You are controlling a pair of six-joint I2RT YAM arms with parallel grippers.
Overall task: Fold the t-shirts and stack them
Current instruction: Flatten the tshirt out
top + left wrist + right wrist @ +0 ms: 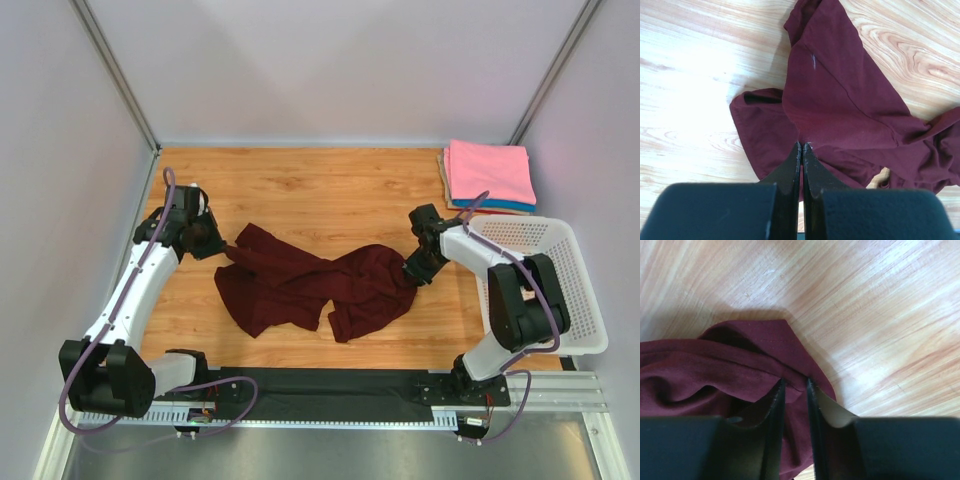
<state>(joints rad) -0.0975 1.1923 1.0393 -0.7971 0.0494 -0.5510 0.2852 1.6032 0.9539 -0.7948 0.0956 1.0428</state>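
Nearest me, the maroon t-shirt is lying crumpled across the middle of the table, strung out between the two arms with its near edge sagging in loose folds. It's looking thin, light and floppy. Nothing stiff in it, so it's going to drape and slide wherever it isn't held. I'd judge the corners, hem or shoulders are the places to take it, so it can be drawn out flat.

On the left, the left gripper is showing its jaws pressed tight together right at the cloth, and the fabric is running taut to the tip, so I'm reading that as a pinch on the shirt's left end. On the right, the right gripper is sitting with its jaws a narrow gap apart and a fold of hem bunched in that gap: closing on the shirt's right edge, as far as I can tell.

The left arm is reaching forward and angling inward, wrist raised. The right arm is folding back on itself, elbow over the white basket, forearm pointing in at the cloth.

Beyond it all, in the far right corner, the stack of folded t-shirts is waiting, pink on top.
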